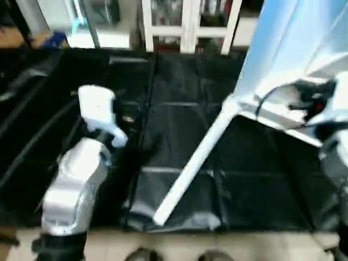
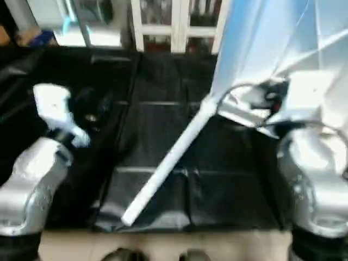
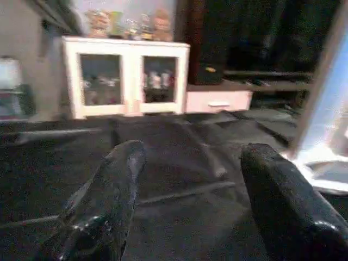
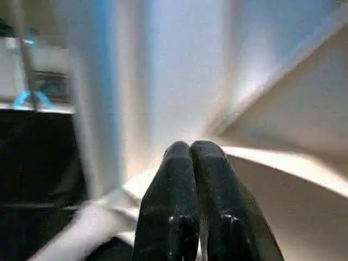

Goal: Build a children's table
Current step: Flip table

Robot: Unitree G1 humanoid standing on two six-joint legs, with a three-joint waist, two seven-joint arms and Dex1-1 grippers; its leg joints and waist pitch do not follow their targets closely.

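Overhead, from the head camera, we see the table top point(image 1: 296, 49) tilted up on edge over the black mat point(image 1: 179, 163), one white leg point(image 1: 193, 163) slanting from its corner socket down toward the mat's near edge. Our left forearm point(image 1: 76, 185) hangs left of that leg, well apart. Next, the left wrist view shows our left hand point(image 3: 187, 179) with fingers point(image 3: 109, 201) spread, holding nothing. Lastly, the right wrist view shows our right hand point(image 4: 190, 149) pressed together, tips close against the top's ribbed underside.
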